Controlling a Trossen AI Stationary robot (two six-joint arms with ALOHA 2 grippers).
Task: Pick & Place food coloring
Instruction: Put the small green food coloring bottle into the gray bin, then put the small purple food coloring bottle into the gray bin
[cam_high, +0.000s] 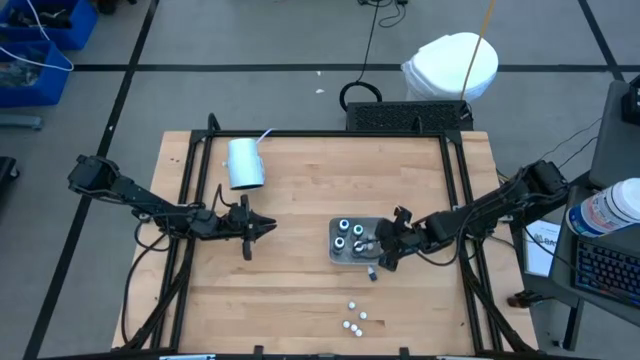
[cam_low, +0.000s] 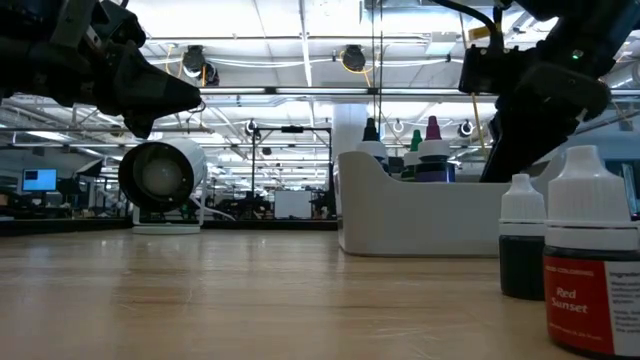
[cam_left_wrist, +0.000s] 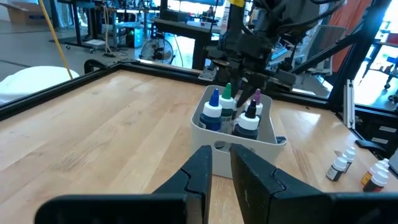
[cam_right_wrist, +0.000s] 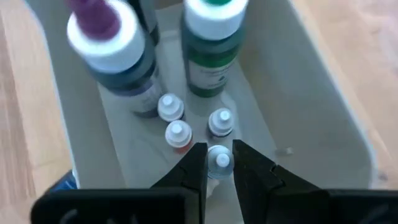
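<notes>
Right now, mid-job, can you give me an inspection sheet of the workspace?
Surface: wooden table, black frame round it.
Job's things: tray holds four large bottles and small bottles; five small loose bottles lie near the front edge, one dark one stands beside the tray.
Clutter: pale blue cup on its side at the table's back left.
End effectors: right end effector is down inside the tray, fingers closed on a small white-capped bottle; left end effector waits left of the tray, nearly closed, holding nothing.
Cables: run along both arms and on the floor behind.
Surroundings: white bin behind the table, keyboard at right.
</notes>
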